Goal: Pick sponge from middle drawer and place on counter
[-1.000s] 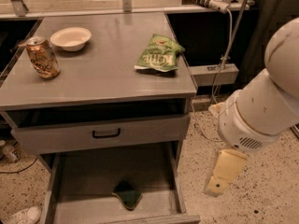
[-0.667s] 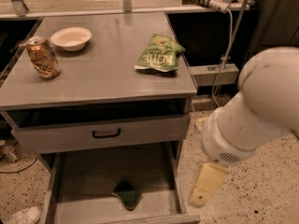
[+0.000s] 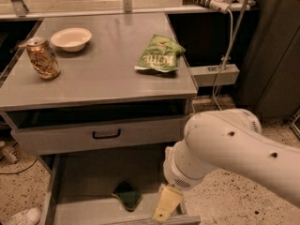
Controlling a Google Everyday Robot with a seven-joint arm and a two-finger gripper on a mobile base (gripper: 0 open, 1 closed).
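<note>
Hanging over the front right of the open middle drawer [image 3: 84,182], the gripper [image 3: 167,204], fully open, is just right of the sponge [image 3: 127,194] lying dark side up on the drawer floor, below the counter [image 3: 103,74] with its can [image 3: 42,57], bowl [image 3: 71,38] and chip bag [image 3: 159,54].

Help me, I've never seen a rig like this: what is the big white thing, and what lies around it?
One camera looks down from above. The white tube is a robot arm. Its pale gripper hangs by the right front of the open middle drawer, to the right of the sponge. The sponge lies on the drawer floor, not gripped. The drawer above is shut. On the counter sit a white bowl, a can and a green chip bag.
</note>
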